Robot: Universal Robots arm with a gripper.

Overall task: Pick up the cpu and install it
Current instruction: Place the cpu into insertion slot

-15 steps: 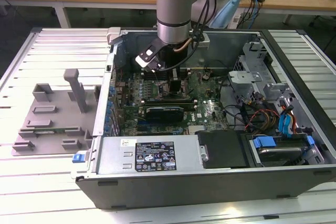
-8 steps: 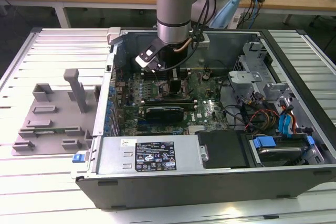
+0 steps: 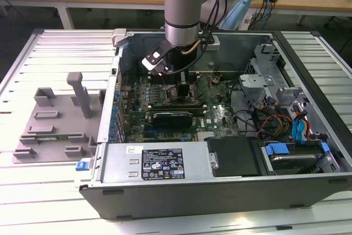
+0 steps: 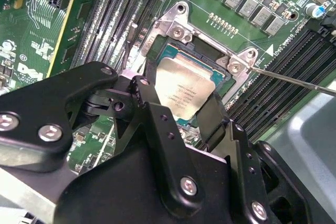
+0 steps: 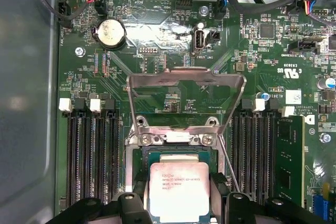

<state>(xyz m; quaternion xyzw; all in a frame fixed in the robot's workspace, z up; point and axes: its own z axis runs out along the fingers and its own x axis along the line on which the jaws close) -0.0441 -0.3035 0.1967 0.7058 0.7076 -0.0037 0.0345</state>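
Two opposite edges of the cpu (image 5: 180,190) are clamped in your hand (image 5: 181,202), right over the open socket (image 5: 157,156) (load plate (image 5: 186,80) raised), so keep it level and squared to that socket as you seat it.

Silvery cpu (image 4: 185,90) between the black jaws, over the open socket frame (image 4: 176,29)
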